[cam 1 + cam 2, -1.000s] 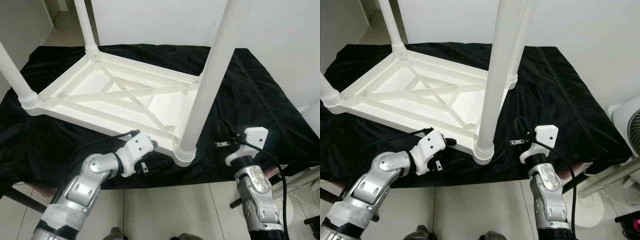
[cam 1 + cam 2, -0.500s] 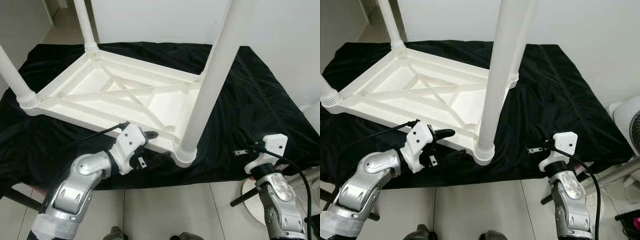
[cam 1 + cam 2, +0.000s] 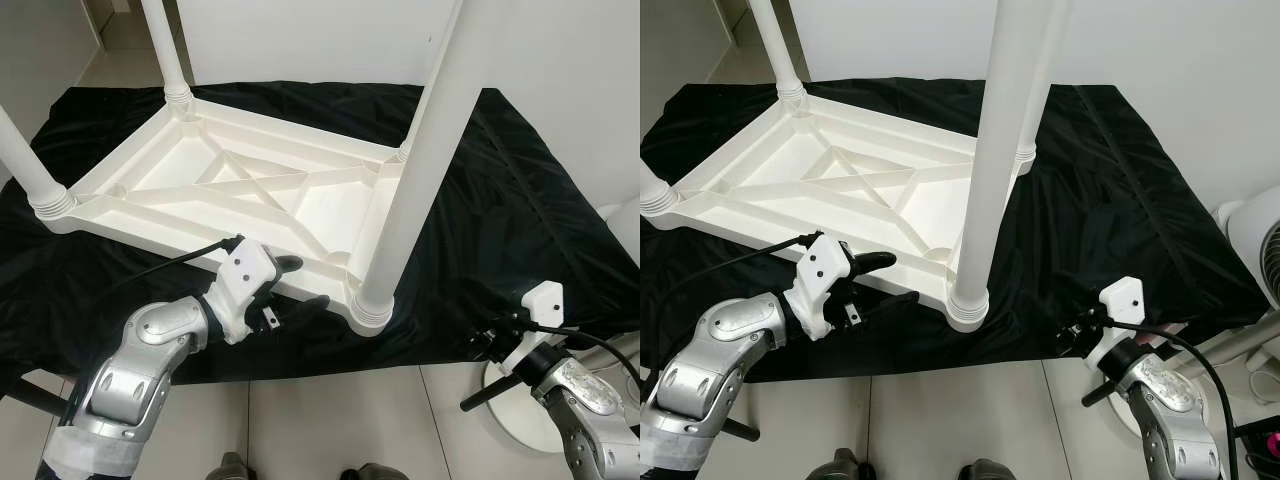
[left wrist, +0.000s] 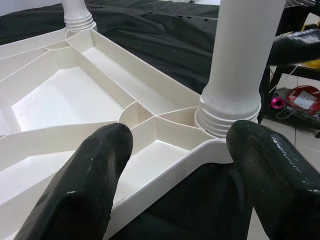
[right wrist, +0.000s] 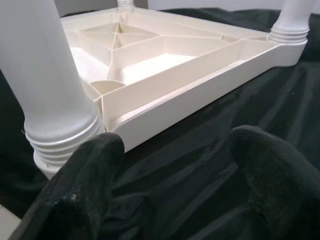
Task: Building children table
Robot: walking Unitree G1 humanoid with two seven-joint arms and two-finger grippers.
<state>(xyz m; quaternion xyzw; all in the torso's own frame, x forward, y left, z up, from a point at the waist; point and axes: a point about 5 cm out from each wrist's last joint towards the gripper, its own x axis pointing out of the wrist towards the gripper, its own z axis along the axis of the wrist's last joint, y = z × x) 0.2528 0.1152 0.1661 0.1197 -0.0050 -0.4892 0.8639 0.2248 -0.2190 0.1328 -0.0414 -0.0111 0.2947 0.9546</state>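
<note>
A white ribbed plastic table (image 3: 240, 190) lay upside down on crinkled black cloth (image 3: 500, 200), its round legs (image 3: 420, 170) cut off above. The left gripper (image 3: 295, 283), fingers spread, straddled its near rim; the right gripper (image 3: 1072, 335), also spread, hovered apart at the cloth's near right edge.

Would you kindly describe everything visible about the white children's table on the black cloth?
The white children's table looks like moulded plastic and lies upside down on the black cloth, its ribbed underside with crossing braces facing up. Round legs stand upright in ringed corner sockets, running out of the top of the frame. The left claw, open, sits at the near rim, one finger above it and one below. The right claw is open and apart from it.
</note>
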